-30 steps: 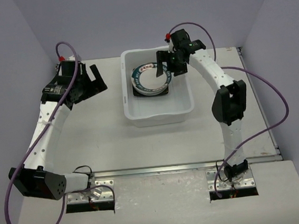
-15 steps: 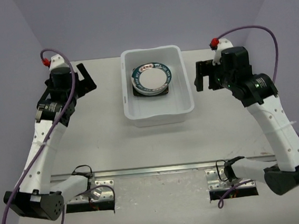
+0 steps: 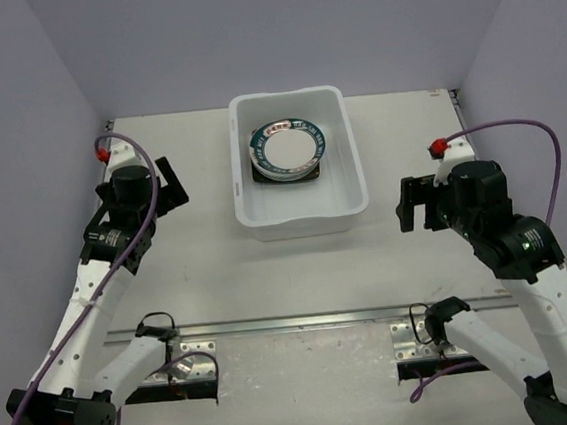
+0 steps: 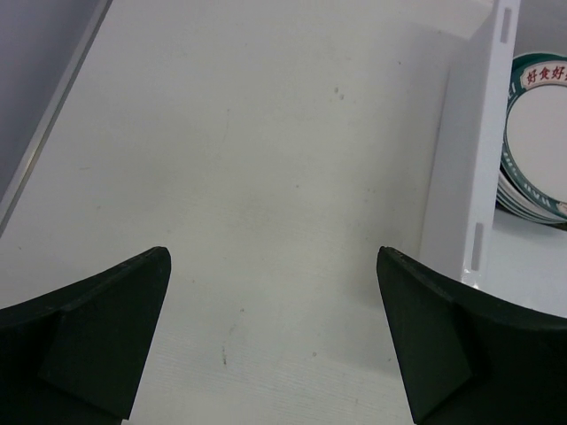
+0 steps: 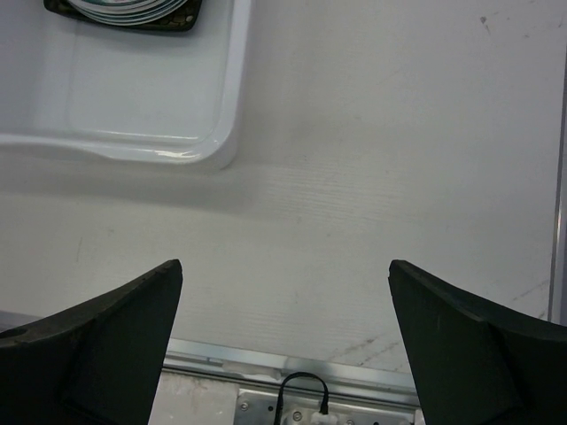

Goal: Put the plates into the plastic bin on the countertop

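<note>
The plates (image 3: 285, 149) lie stacked in the plastic bin (image 3: 348, 201): round white plates with teal lettered rims on top of a square black plate (image 3: 259, 176). The stack also shows in the left wrist view (image 4: 539, 133) and at the top edge of the right wrist view (image 5: 133, 11). My left gripper (image 3: 164, 187) is open and empty over the countertop (image 3: 199, 271), left of the bin (image 4: 461, 159). My right gripper (image 3: 416, 207) is open and empty, right of the bin's near corner (image 5: 229, 115). In the wrist views both the left gripper (image 4: 273, 257) and the right gripper (image 5: 285, 266) have bare tabletop between their jaws.
A metal rail (image 3: 304, 320) runs along the near edge of the countertop and shows in the right wrist view (image 5: 266, 361) with a small black cable loop (image 5: 301, 390). Lilac walls stand on the left, back and right. Purple cables loop from both arms.
The right gripper has left the bin and swung right and back toward the near edge. The left gripper has also drawn back toward me. The plates have not moved.
</note>
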`<state>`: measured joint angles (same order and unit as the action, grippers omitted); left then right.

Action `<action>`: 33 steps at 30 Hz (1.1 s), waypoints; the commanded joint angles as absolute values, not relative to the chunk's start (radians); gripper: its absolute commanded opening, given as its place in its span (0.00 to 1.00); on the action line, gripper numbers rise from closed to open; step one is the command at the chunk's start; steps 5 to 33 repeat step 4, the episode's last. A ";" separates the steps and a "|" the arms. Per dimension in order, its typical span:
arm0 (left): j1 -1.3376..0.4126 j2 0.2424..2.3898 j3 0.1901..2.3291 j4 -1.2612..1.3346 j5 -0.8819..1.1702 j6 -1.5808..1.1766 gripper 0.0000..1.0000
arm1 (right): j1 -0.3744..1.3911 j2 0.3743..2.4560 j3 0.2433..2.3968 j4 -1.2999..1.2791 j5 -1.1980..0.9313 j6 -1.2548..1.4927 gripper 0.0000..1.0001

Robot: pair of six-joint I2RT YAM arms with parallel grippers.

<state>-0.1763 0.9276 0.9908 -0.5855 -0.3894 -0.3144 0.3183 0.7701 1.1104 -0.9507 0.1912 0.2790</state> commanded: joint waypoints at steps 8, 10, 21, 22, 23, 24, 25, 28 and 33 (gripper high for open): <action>-0.199 0.902 1.005 -0.539 -0.453 -0.283 1.00 | 0.321 0.745 1.094 -0.848 0.233 0.272 0.99; -0.199 0.902 1.005 -0.539 -0.453 -0.283 1.00 | 0.321 0.745 1.094 -0.848 0.233 0.272 0.99; -0.199 0.902 1.005 -0.539 -0.453 -0.283 1.00 | 0.321 0.745 1.094 -0.848 0.233 0.272 0.99; -0.199 0.902 1.005 -0.539 -0.453 -0.283 1.00 | 0.321 0.745 1.094 -0.848 0.233 0.272 0.99; -0.199 0.902 1.005 -0.539 -0.453 -0.283 1.00 | 0.321 0.745 1.094 -0.848 0.233 0.272 0.99; -0.199 0.902 1.005 -0.539 -0.453 -0.283 1.00 | 0.321 0.745 1.094 -0.848 0.233 0.272 0.99; -0.199 0.902 1.005 -0.539 -0.453 -0.283 1.00 | 0.321 0.745 1.094 -0.848 0.233 0.272 0.99; -0.199 0.902 1.005 -0.539 -0.453 -0.283 1.00 | 0.321 0.745 1.094 -0.848 0.233 0.272 0.99; -0.199 0.902 1.005 -0.539 -0.453 -0.283 1.00 | 0.321 0.745 1.094 -0.848 0.233 0.272 0.99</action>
